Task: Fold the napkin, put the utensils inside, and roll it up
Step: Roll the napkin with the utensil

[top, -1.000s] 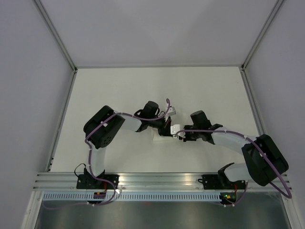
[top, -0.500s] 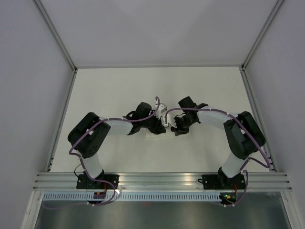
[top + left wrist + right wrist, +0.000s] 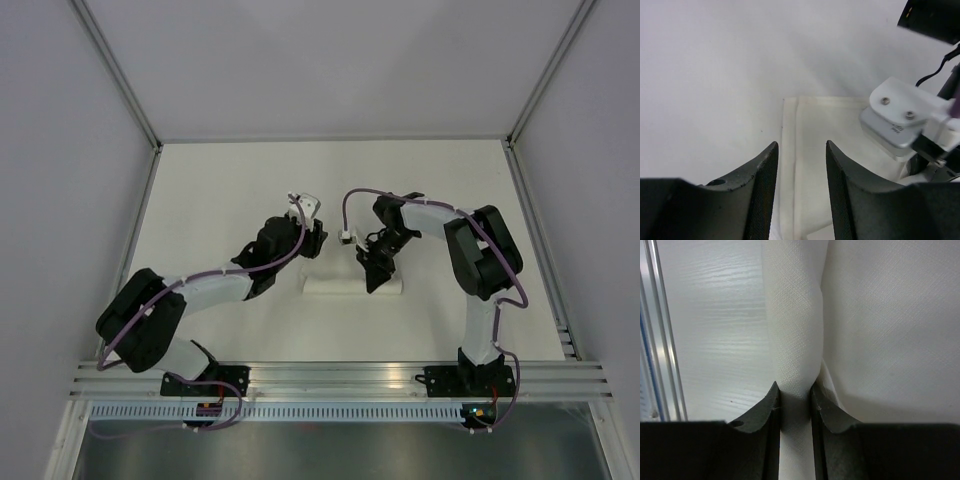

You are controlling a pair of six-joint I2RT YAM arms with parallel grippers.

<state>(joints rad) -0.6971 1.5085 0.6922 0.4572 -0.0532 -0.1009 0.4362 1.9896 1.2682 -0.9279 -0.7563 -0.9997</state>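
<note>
The napkin (image 3: pixel 345 285) lies as a narrow white roll on the table between the two grippers. My right gripper (image 3: pixel 374 276) points down at the roll's right part. In the right wrist view the right gripper (image 3: pixel 795 392) is shut on the thick roll of the napkin (image 3: pixel 795 315). My left gripper (image 3: pixel 312 240) is just beyond the roll's left end. In the left wrist view the left gripper (image 3: pixel 801 150) is open and empty, with the napkin's end (image 3: pixel 815 130) on the table in front of its fingers. The utensils are hidden.
A metal rail (image 3: pixel 340 375) runs along the near table edge and also shows in the right wrist view (image 3: pixel 660 340). Grey walls enclose the table (image 3: pixel 220 190) at the left, back and right. The right arm's wrist camera mount (image 3: pixel 900 122) sits close to my left gripper.
The left gripper has shifted away from the near edge. The left gripper has pulled off to the upper left, uncovering the roll. The right arm has folded in and its gripper now points down onto the roll.
</note>
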